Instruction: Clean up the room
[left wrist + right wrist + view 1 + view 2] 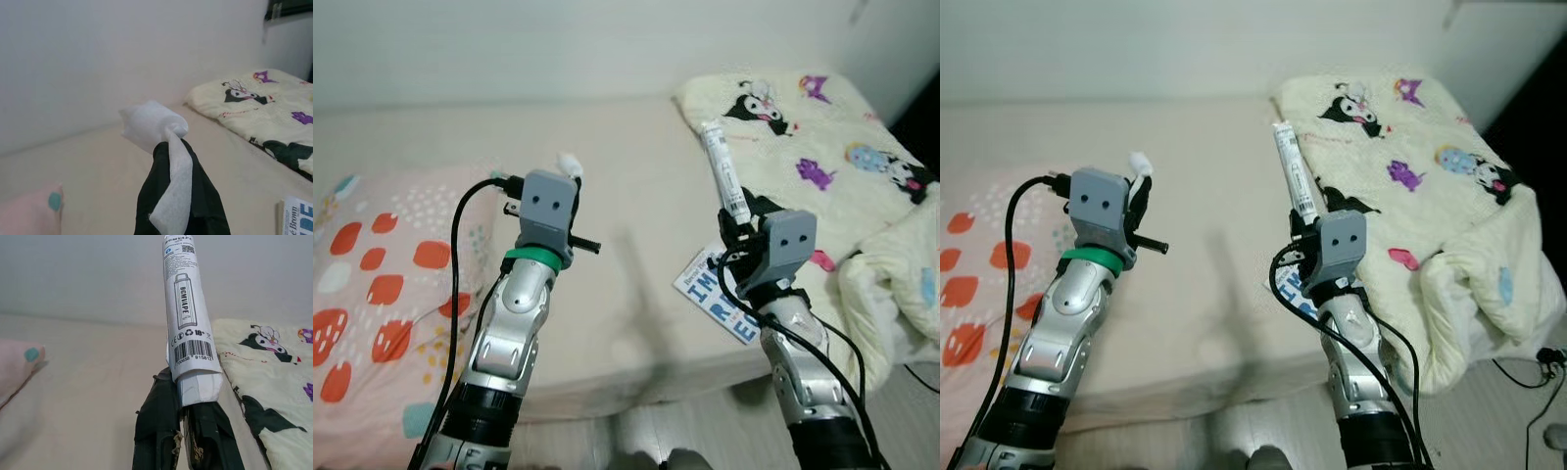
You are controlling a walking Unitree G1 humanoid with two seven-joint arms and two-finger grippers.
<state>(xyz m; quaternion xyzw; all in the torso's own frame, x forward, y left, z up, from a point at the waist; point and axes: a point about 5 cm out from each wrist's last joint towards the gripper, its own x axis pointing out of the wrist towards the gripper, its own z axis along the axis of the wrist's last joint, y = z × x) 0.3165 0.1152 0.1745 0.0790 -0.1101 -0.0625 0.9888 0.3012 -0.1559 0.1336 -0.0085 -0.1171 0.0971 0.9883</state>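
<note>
Holding: right gripper (188, 423) clamps long box (187, 318), axis upright | left gripper (182, 196) pinches tissue (154, 125)

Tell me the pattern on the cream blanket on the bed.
Cartoon characters in black, purple and blue on the fluffy cream blanket; clearest in the right eye view.

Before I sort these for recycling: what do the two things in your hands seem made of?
The white wad in the left hand looks like soft tissue paper: matte, crumpled, twisted. The long box in the right hand looks like thin printed cardboard, slightly glossy, with barcode and folded end flap.
</note>
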